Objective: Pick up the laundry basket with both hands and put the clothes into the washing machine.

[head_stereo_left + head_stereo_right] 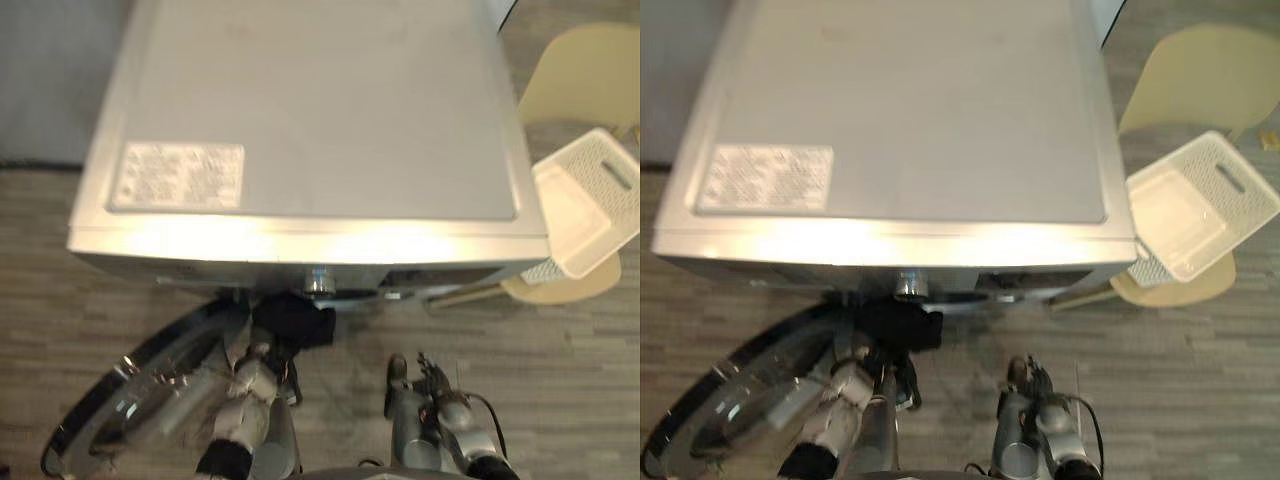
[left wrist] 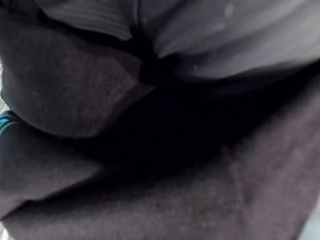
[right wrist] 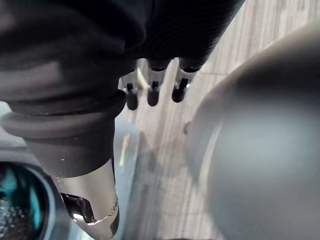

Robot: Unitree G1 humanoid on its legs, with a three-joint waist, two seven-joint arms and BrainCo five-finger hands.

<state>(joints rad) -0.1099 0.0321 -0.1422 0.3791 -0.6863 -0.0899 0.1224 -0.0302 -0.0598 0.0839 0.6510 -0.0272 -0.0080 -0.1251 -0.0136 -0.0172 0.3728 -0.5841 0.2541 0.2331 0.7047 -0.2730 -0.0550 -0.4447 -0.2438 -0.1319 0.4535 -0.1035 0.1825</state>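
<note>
The silver washing machine (image 1: pixel 320 120) stands right in front of me, seen from above. A dark garment (image 1: pixel 295 318) hangs at its front, just below the control knob (image 1: pixel 319 281). My left hand (image 1: pixel 252 368) reaches up into that garment, and in the left wrist view the dark cloth (image 2: pixel 165 165) lies bunched against the hand. My right hand (image 1: pixel 432 388) hangs low to the right with nothing in it, its fingers (image 3: pixel 154 92) relaxed and straight. The white laundry basket (image 1: pixel 585 200) rests tilted on a chair at the right and looks empty.
The machine's round glass door (image 1: pixel 130 400) stands swung open at the lower left, beside my left arm. A pale yellow chair (image 1: pixel 580 75) carries the basket next to the machine's right side. Grey wood-look floor (image 1: pixel 560 380) lies in front.
</note>
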